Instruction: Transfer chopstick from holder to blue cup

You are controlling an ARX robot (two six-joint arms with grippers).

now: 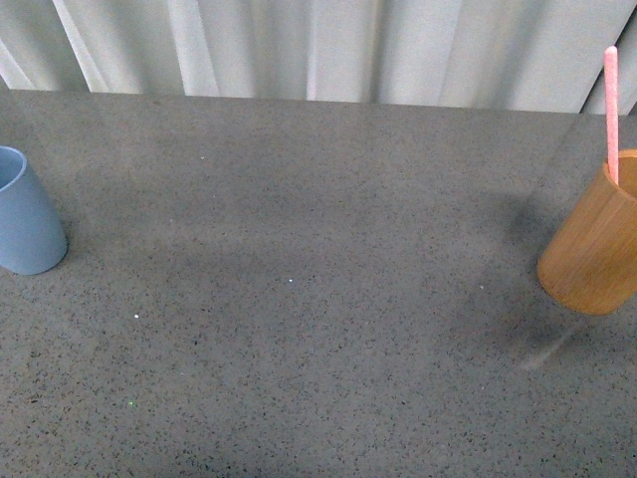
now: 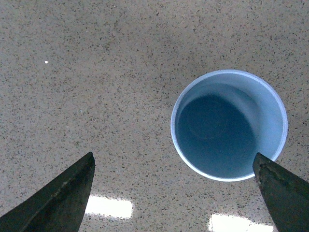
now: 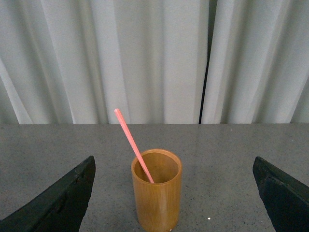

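Observation:
The salmon-pink chopstick stands in the orange-brown wooden holder at the table's right edge. The light-blue cup stands upright at the far left edge. Neither arm shows in the front view. My left gripper is open and empty, above the table, looking down into the empty cup, which lies near one finger. My right gripper is open and empty, facing the holder, which stands between its spread jaws some way ahead, the chopstick leaning in it.
A grey speckled table runs back to a white pleated curtain. Ceiling lights reflect off the table top in the left wrist view.

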